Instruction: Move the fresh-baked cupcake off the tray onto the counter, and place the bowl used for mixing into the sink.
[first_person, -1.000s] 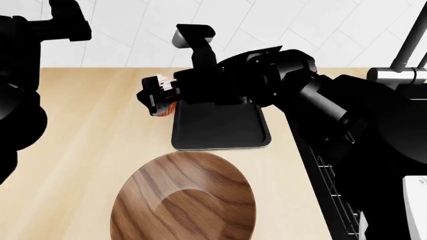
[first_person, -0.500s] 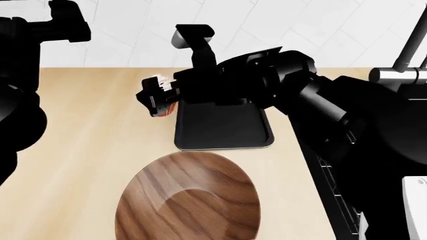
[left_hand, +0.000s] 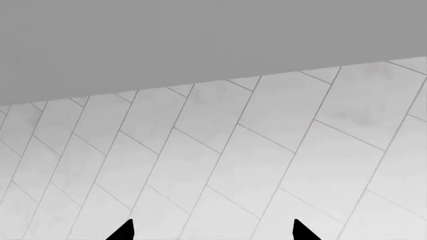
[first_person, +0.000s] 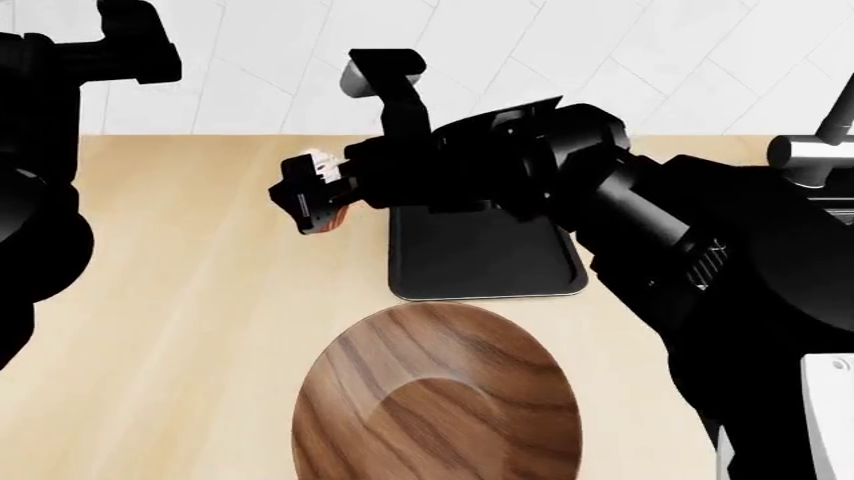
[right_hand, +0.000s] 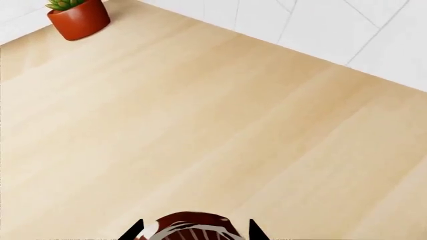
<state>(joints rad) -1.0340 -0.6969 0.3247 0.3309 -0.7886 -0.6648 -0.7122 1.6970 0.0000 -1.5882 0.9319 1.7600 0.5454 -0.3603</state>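
The light beige wood-grain bench (first_person: 174, 300) lay bare to the left of the flat black rectangular tray (first_person: 487, 265), and in the right wrist view open wood spread out beyond the claw tips, so the coming set-down seemed to turn on lowering straight onto that surface. The large round dark-brown wooden bowl (first_person: 438, 400) sat at the near edge, just near of the tray, untouched. The right claw (first_person: 310, 195) was pinching the small cupcake with the orange-red ribbed liner (first_person: 328, 212), held left of the tray and already past its rim. The left claw (left_hand: 212, 231) pointed at the tiled wall, its tips spread and holding nothing, well apart from everything. No brand, label or writing could be read anywhere.
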